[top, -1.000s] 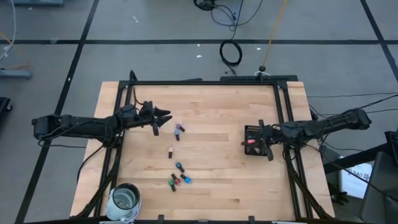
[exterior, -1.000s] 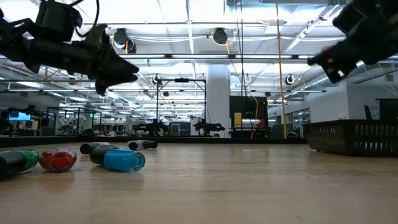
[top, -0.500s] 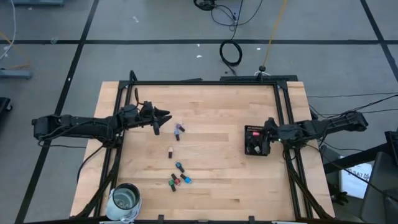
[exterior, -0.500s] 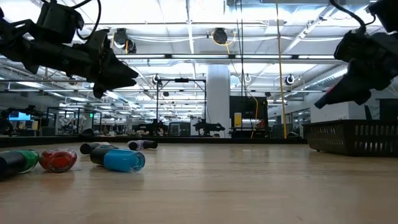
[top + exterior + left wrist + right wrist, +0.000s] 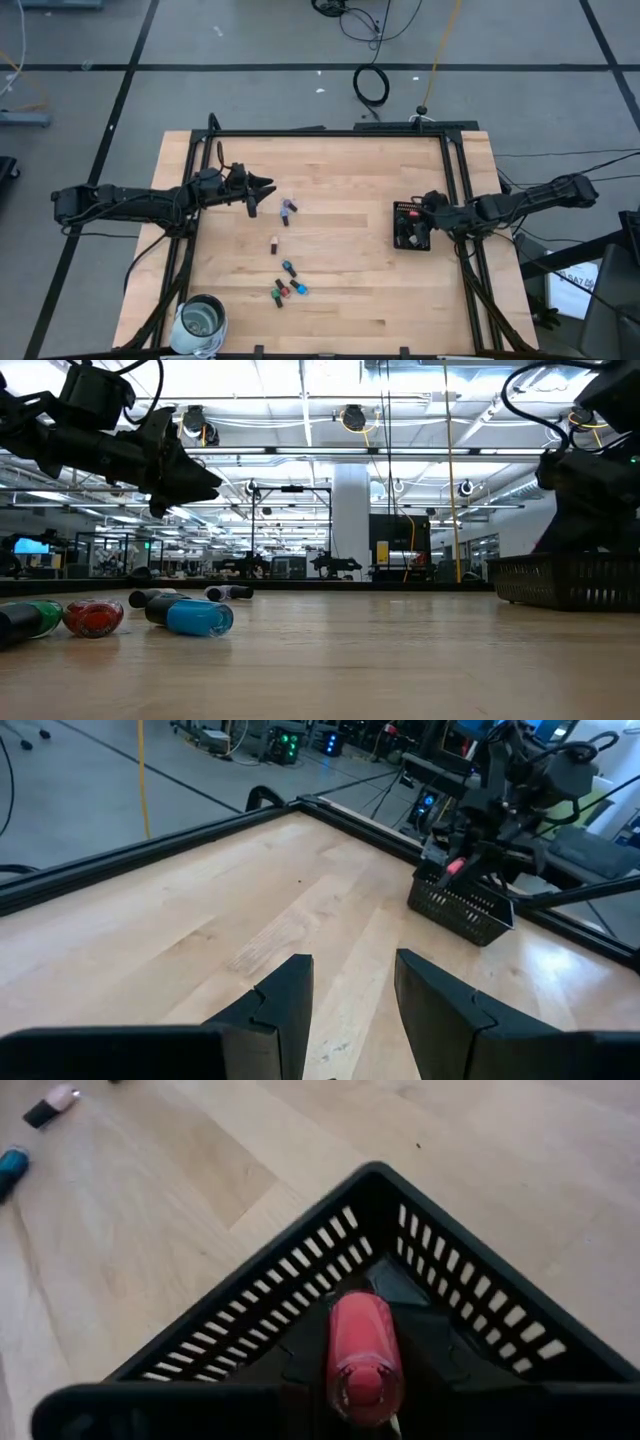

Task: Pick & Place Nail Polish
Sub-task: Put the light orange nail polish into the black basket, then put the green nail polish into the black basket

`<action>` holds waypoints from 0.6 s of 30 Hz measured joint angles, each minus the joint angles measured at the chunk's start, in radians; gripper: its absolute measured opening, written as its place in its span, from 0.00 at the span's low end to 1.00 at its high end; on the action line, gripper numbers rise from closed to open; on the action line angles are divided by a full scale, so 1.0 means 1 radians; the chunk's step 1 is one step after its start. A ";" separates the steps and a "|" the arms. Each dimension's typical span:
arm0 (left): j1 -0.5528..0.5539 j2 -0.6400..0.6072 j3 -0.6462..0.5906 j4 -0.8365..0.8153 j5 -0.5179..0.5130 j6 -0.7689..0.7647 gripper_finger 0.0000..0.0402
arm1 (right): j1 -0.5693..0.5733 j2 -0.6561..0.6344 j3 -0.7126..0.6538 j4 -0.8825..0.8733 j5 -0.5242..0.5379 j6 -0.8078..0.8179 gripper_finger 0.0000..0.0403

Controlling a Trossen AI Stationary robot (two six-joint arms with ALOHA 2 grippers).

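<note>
My right gripper (image 5: 424,217) hangs over the black slotted tray (image 5: 470,1295) at the right side of the wooden table (image 5: 340,180), jaws closed tight on a pink bottle (image 5: 362,1355) of nail polish. The bottle sits straight ahead of my wrist, pointing into the tray's corner, above its floor; whether it touches the floor I cannot tell. It is glossy coral pink, rounded, end-on to my wrist. My left gripper (image 5: 350,995) hovers over the table's left part, fingers (image 5: 290,995) parted with bare wood between them, holding nothing. Loose bottles lie mid-table, well apart from my right gripper: a purple one (image 5: 288,208), a pale dark-capped one (image 5: 273,242), and a cluster of teal, red and blue (image 5: 288,288). A glass jar (image 5: 203,321) stands at the table's near left corner.
</note>
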 joint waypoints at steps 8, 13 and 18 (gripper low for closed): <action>0.000 0.000 0.000 0.000 0.000 0.005 0.35 | 0.000 0.009 0.000 0.026 0.001 0.025 0.46; -0.006 0.000 0.000 -0.002 0.000 0.003 0.35 | 0.000 0.009 0.000 0.064 0.005 0.010 0.58; -0.012 0.000 0.000 -0.012 0.000 0.003 0.35 | 0.000 0.009 0.000 0.202 0.066 -0.067 0.61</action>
